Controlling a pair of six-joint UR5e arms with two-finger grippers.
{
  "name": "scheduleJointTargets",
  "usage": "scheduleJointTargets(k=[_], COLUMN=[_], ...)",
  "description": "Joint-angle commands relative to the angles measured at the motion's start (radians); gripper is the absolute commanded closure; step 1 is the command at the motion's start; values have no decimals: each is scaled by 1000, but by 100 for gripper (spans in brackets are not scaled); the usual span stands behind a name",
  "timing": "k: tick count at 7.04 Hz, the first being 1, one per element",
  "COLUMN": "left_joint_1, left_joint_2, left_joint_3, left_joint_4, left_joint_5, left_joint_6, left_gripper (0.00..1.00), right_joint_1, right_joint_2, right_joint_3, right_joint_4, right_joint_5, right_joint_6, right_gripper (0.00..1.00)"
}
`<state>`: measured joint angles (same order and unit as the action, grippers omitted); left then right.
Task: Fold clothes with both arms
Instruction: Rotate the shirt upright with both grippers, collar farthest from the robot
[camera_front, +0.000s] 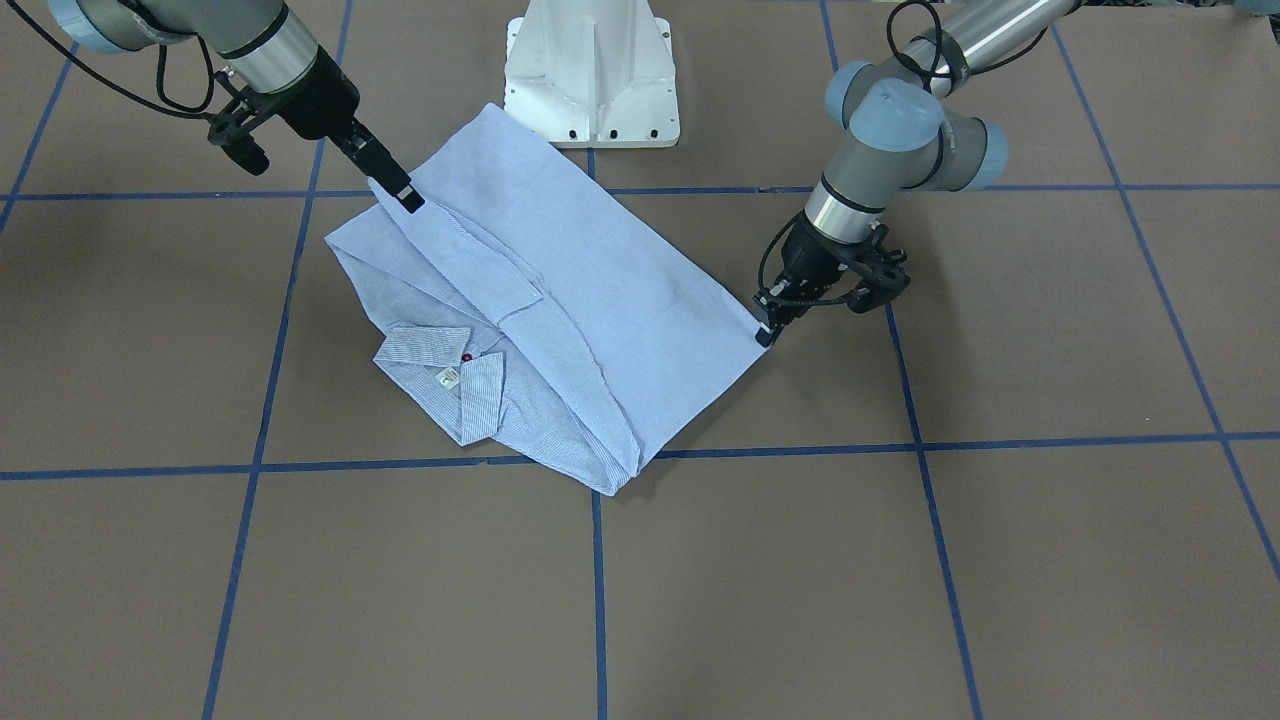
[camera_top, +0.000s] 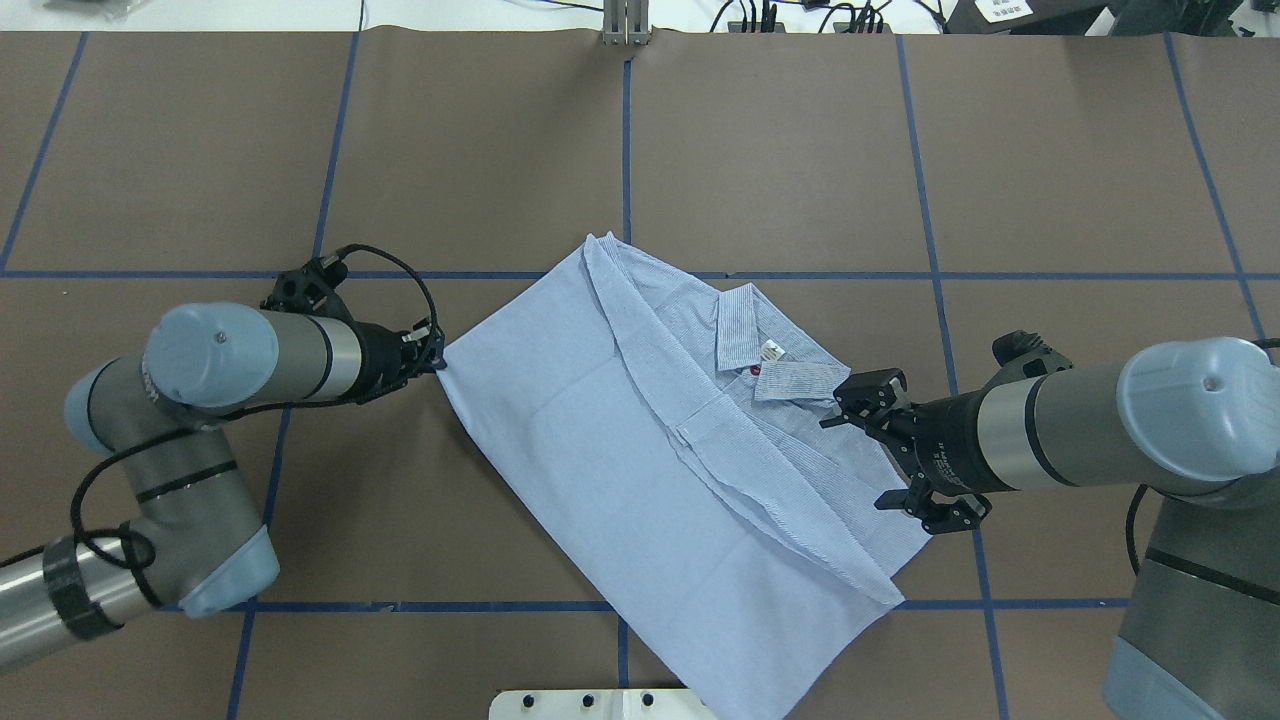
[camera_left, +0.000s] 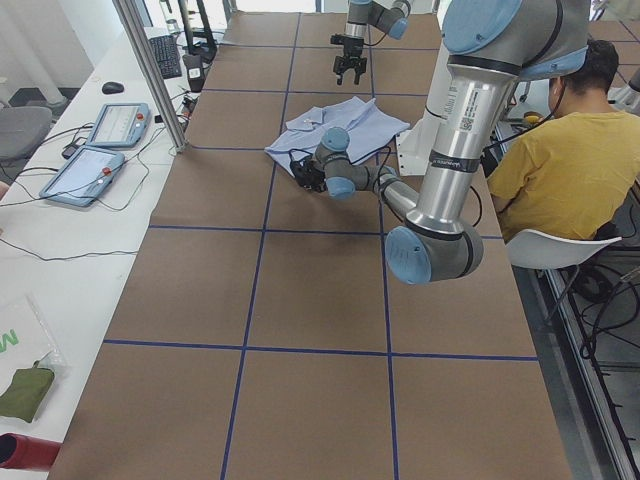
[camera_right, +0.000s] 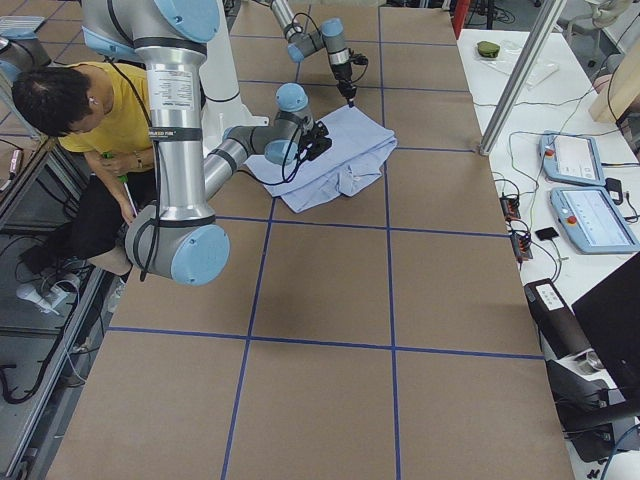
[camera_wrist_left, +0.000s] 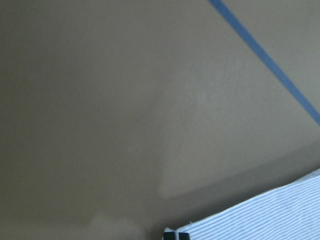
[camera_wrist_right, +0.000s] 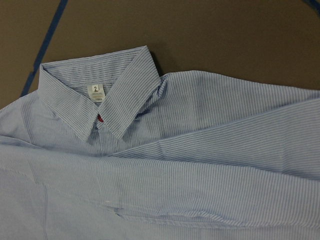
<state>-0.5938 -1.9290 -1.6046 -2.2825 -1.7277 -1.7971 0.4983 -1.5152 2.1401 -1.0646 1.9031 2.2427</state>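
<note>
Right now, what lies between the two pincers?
Only the folded striped shirt, in the front-facing view; left pincer at its corner, right pincer over its other side.

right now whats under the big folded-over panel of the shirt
The striped shirt front with its collar emerges from beneath the panel. Whatever lies deeper beneath it, sleeves included, is covered.

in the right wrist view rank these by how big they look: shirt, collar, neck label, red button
1. shirt, fills most of the frame and runs off its edges
2. collar
3. neck label
4. red button, only partly showing between the collar points
</note>
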Motion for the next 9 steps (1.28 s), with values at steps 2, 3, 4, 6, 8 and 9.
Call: scheduleJointTargets(k=[2,3,4,6,8,9], left_joint_1=[-182,-187,-199,-207,-233,-262], left_joint_2=[-362,-471,-501,-504,-300,-191], left_joint_3=[468,638,682,674,382,259], left_joint_4=[-59,-131,-149,-152,-150,-147], left_joint_5=[0,55,68,66,-67,-120], left_joint_6=[96,110,152,201,316,370], left_gripper=[100,100,100,1,0,0], right_joint_1=[2,3,11,22,13,-12], right_joint_2=[9,15,59,163,255,377], right_joint_3=[-9,-20,-51,-132,-175,-209], right_joint_4=[0,0,-1,-3,-50,-245], right_joint_5=[-7,-9,-10,-48,-122,-125], right_joint_6=[0,0,0,0,-47,-180], right_gripper=[0,0,0,0,0,0])
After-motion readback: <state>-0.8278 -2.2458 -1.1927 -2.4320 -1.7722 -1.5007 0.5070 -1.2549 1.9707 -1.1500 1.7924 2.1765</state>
